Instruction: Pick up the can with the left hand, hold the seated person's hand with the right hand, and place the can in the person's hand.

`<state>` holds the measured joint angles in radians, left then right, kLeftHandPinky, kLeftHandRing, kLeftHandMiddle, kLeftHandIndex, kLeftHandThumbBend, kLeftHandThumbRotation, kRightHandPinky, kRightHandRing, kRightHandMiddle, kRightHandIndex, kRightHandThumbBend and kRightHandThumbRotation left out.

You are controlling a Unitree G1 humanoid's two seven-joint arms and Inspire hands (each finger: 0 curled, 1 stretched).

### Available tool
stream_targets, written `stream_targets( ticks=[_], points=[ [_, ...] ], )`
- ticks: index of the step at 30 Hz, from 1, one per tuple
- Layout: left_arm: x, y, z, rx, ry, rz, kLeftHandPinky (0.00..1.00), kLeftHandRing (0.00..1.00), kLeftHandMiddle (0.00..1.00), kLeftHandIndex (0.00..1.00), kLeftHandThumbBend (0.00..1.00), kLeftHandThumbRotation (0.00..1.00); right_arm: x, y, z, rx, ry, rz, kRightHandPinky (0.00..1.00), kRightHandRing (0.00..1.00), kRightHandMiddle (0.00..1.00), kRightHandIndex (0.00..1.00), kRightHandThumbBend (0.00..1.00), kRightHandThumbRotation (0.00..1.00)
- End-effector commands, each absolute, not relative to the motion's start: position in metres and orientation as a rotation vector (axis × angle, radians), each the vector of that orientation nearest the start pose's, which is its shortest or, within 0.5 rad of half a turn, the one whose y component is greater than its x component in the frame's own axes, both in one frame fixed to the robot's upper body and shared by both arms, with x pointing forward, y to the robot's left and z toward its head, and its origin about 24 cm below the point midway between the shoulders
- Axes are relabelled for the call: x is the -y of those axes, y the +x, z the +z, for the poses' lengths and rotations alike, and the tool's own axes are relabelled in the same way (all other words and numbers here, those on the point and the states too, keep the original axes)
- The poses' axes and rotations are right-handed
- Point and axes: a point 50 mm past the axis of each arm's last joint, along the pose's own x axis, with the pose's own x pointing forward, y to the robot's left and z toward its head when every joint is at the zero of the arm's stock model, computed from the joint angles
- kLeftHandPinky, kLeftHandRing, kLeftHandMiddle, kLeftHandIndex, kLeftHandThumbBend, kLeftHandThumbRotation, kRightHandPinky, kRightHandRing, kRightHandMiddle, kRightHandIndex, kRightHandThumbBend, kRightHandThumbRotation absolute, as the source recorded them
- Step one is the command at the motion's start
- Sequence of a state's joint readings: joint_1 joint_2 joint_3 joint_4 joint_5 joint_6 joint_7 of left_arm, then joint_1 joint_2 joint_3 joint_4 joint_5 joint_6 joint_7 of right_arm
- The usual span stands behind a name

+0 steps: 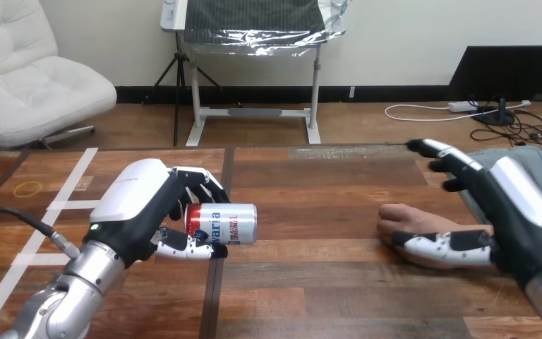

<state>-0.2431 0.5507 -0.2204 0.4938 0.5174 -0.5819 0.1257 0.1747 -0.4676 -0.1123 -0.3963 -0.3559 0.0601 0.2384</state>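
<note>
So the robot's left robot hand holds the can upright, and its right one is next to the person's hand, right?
Not quite. In the head view the can is held on its side in the left robot hand, not upright. The right robot hand is indeed next to the person's hand.

can (227, 224) end behind left hand (138, 205), person's hand (401, 220) half-covered

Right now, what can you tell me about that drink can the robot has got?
The can is a metal-looking drink can with a red, white and blue label and a silver end. It lies on its side, silver end toward the view's right. The robot's left hand grips it, fingers curled over it, thumb beneath. It is apart from the person's hand to its right; whether it touches the table I cannot tell.
</note>
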Motion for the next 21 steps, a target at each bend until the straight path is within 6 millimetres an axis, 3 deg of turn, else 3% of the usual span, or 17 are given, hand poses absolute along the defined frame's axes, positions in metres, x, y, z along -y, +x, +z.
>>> stream_targets(
  ticks=[1, 21],
  points=[
    [-0.197, 0.294, 0.082, 0.450, 0.973, -0.281, 0.36, 0.41, 0.48, 0.52, 0.62, 0.00, 0.231, 0.230, 0.133, 0.158, -0.955, 0.076, 0.78, 0.87, 0.90, 0.86, 0.77, 0.00],
    [-0.195, 0.294, 0.082, 0.447, 0.959, -0.288, 0.36, 0.42, 0.49, 0.53, 0.61, 0.00, 0.259, 0.246, 0.138, 0.035, -1.241, 0.087, 0.74, 0.86, 0.87, 0.83, 0.88, 0.00]
  ],
)
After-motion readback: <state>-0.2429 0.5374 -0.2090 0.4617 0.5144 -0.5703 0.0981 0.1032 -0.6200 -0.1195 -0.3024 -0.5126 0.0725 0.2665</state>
